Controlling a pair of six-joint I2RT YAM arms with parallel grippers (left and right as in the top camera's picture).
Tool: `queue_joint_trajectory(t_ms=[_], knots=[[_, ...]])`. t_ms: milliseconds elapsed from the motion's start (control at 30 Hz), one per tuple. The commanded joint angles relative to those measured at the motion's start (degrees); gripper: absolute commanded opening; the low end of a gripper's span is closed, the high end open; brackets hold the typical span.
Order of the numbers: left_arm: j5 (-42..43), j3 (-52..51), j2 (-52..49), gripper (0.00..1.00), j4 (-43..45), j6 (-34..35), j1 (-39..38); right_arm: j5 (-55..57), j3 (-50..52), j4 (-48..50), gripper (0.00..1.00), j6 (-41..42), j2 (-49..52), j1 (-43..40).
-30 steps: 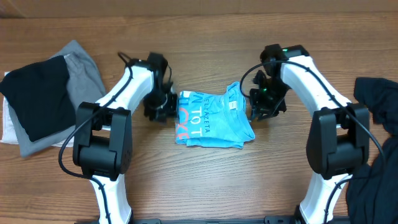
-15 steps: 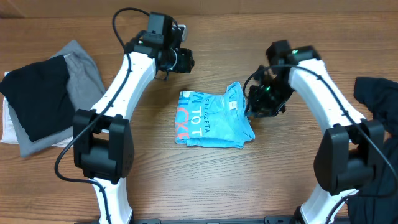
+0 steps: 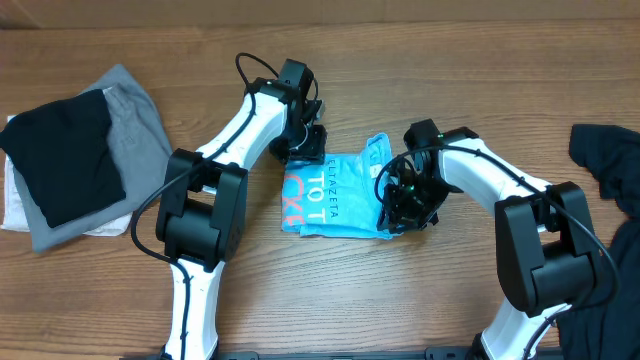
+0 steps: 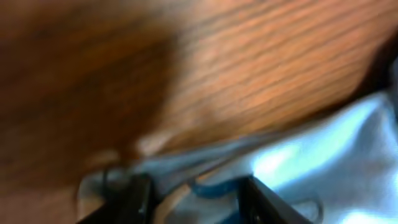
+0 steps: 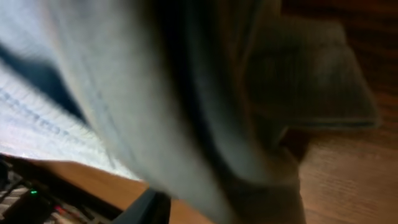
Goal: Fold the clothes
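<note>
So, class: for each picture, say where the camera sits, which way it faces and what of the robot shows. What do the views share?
Overhead: fixed above the table, looking straight down; the left gripper and right gripper show at the blue T-shirt's edges.
Left wrist: low, facing the wood and the T-shirt's edge; own fingers show at the bottom.
Right wrist: close against the fabric; blurred, own fingers hard to make out.
Shared: all three show the blue T-shirt and the wood.

T-shirt (image 3: 340, 195) centre; stack (image 3: 70, 160) far left; loose heap (image 3: 610, 170), seemingly garments, right.
</note>
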State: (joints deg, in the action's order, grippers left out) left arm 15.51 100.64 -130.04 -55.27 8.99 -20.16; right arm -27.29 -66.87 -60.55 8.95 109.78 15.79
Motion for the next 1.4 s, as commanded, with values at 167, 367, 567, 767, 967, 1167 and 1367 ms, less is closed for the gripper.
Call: queue_joint_trajectory(t_ms=[167,367,567,767,967,1167,1367], knots=[[-9.9,-0.9,-4.0,0.46,-19.0,4.7,0.4,15.8,1.1,5.9,0.36,0.5,-0.3,-1.3],[-5.5,-0.9,-4.0,0.58,-26.7,9.9,0.4,18.7,-0.9,13.9,0.4,-4.0,-0.3,-5.1],[-0.8,-0.2,-2.0,0.52,-26.0,9.9,1.6,18.7,-7.5,7.0,0.41,-9.5,-0.4,-5.9],[1.4,0.5,6.5,0.7,-16.5,10.3,4.1,20.9,-15.6,-3.5,0.47,-9.3,-1.2,-5.9],[11.5,0.4,8.7,1.0,-4.1,-1.7,4.4,20.8,-22.5,-9.1,0.53,-7.8,-3.0,-5.9],[16.3,0.3,5.2,1.0,-1.0,-6.9,3.5,20.8,-24.7,-12.4,0.54,-7.6,-3.5,-5.9],[17.6,0.3,-0.7,1.0,-0.3,-9.3,0.8,20.8,-24.7,-13.9,0.54,-7.4,-3.5,-5.9]])
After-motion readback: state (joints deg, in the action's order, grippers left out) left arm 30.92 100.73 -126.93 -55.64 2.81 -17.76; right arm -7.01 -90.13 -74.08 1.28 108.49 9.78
